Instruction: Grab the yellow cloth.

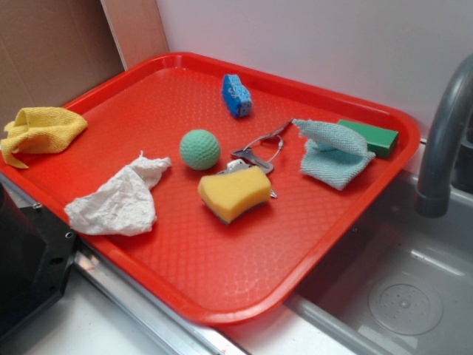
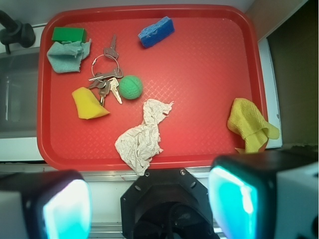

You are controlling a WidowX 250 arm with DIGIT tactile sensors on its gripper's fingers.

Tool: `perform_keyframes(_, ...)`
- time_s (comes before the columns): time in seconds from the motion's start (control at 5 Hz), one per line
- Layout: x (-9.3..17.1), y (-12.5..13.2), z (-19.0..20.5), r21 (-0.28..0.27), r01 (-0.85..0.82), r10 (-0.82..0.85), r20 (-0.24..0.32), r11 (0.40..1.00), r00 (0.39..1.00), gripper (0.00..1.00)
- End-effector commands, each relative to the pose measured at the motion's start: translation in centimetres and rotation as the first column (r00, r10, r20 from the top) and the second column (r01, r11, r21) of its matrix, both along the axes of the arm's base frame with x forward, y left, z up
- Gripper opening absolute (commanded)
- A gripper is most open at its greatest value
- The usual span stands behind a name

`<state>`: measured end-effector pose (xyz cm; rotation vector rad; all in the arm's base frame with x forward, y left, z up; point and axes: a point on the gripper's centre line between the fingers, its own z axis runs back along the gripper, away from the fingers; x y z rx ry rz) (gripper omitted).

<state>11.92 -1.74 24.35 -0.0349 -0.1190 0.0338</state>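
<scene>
The yellow cloth point(image 1: 41, 132) lies crumpled at the left edge of the red tray point(image 1: 222, 274), partly draped over the rim. From the wrist view the yellow cloth point(image 2: 249, 124) sits at the tray's right side, beyond the right finger. My gripper point(image 2: 149, 201) hangs high above the tray's near edge, over the robot base. Its two cyan-padded fingers point(image 2: 232, 201) stand wide apart with nothing between them. The gripper does not show in the exterior view.
On the tray point(image 2: 209, 64) lie a white rag point(image 2: 142, 137), a yellow sponge point(image 2: 88, 103), a green ball point(image 2: 130, 86), keys point(image 2: 105, 74), a blue sponge point(image 2: 156, 31), a teal cloth point(image 2: 67, 55) and a green block point(image 2: 69, 34). A sink and faucet point(image 1: 443, 140) stand at the right.
</scene>
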Motion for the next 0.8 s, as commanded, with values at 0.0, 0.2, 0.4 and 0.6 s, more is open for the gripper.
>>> perform_keyframes(0.0,0.0,0.0,0.0,0.0,0.0,0.0,0.0,1.0,1.0,1.0)
perform_keyframes(0.2,-0.1,5.0,-5.0,0.084,-0.245,0.247,-0.018,0.966,0.969,1.0)
perform_keyframes(0.4,-1.9,9.8,-9.7,0.046,-0.455,0.456,-0.017,0.889,0.89,1.0)
perform_keyframes(0.6,-2.3,14.6,-12.7,0.0,-0.485,0.485,0.04,0.875,0.874,1.0)
